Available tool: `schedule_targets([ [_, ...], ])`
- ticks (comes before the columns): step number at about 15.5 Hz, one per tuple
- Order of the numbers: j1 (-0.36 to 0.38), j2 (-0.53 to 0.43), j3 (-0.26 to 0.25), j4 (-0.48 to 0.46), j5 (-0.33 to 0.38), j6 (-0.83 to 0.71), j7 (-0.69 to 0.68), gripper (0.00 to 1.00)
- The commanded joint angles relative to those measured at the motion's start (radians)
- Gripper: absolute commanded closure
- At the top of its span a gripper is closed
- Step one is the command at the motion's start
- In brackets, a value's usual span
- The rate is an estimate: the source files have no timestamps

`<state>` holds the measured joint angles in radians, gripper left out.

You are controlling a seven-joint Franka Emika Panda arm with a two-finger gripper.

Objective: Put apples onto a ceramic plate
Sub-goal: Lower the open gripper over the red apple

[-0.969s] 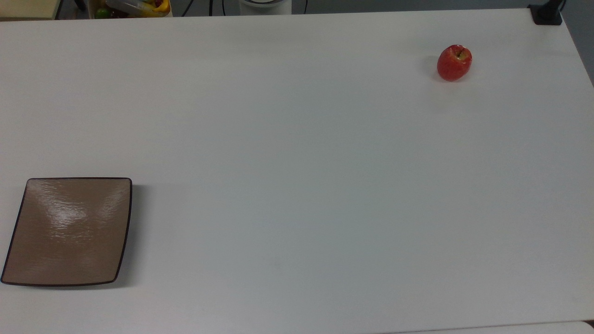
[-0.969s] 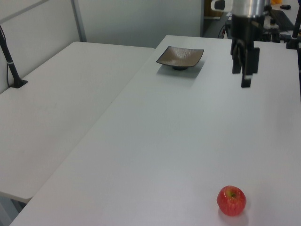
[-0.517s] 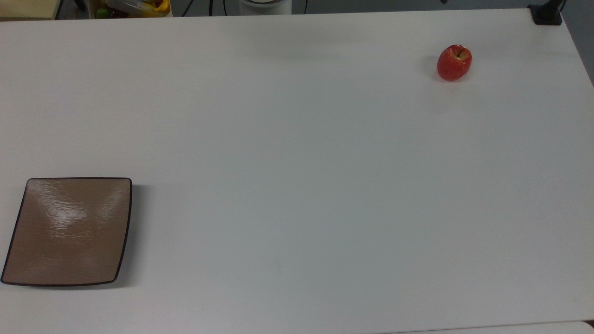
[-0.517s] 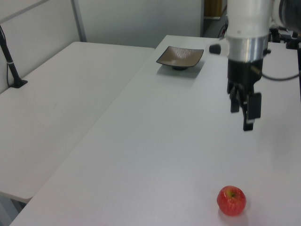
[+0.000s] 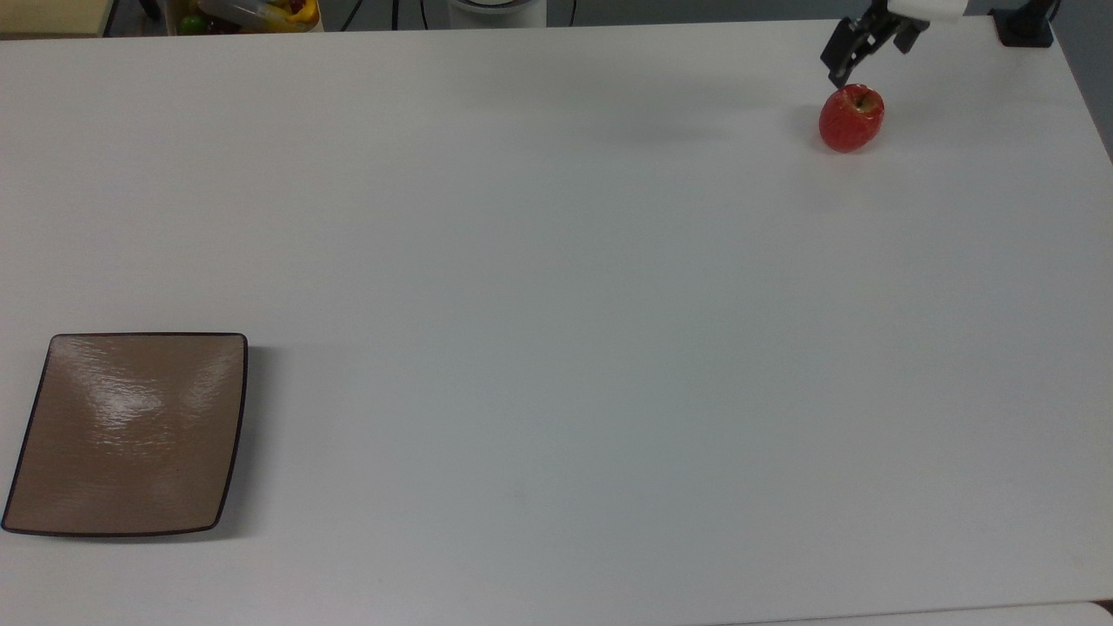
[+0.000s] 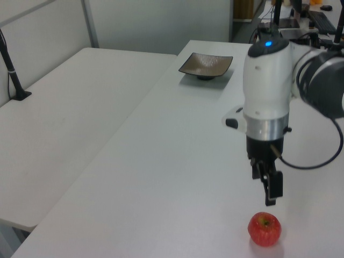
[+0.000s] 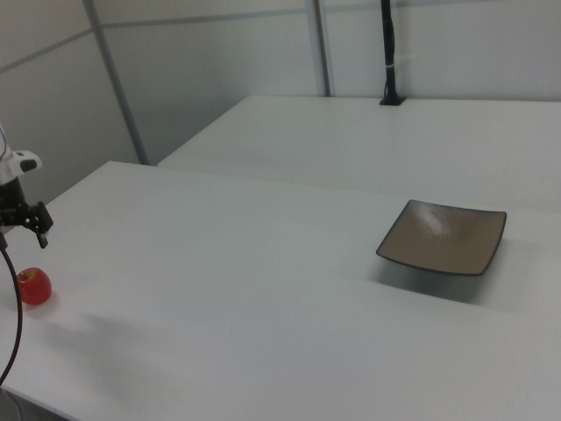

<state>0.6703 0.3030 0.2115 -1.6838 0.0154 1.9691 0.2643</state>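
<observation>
Fingers point(image 5: 843, 52) are standing apart, gripping nothing; the top view is showing a gap between the two dark pads. The gripper point(image 5: 869, 61) is hovering just above the apple point(image 5: 851, 118) and slightly to the far side of it, pointing straight down in the left view point(image 6: 269, 188), with its tips not touching the fruit. Judgement: the spread stance fits an approach from above, leaving room to straddle the round body before closing.

The apple is sitting alone on the white table point(image 5: 556, 304), near the top view's upper right corner, stem hollow facing up. In the left view it point(image 6: 264, 229) is lying just below and beside the fingertips.

The ceramic plate point(image 5: 130, 435) is resting at the top view's lower left, well apart from the apple, with nothing on it. In the right view the plate point(image 7: 445, 237) is lying far across the table from the apple point(image 7: 35, 286) and the gripper point(image 7: 26, 219).

Judgement: step in hand is pre-grasp alignment, and the task is barely begun. Next move calls for centring over the fruit, then lowering. Risk: a pad is clipping a rounded shoulder and the apple is rolling off; the long carry to the plate is also demanding a firm hold.
</observation>
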Motion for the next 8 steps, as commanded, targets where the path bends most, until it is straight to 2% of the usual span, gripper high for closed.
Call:
schedule_targets([
  [1,0.009,0.016,0.016,-0.048,-0.041,0.065,0.023,0.00],
  [6,0.012,0.056,0.042,-0.062,-0.064,0.071,0.024,0.00],
  [8,0.022,0.068,0.043,-0.063,-0.118,0.073,0.024,0.00],
])
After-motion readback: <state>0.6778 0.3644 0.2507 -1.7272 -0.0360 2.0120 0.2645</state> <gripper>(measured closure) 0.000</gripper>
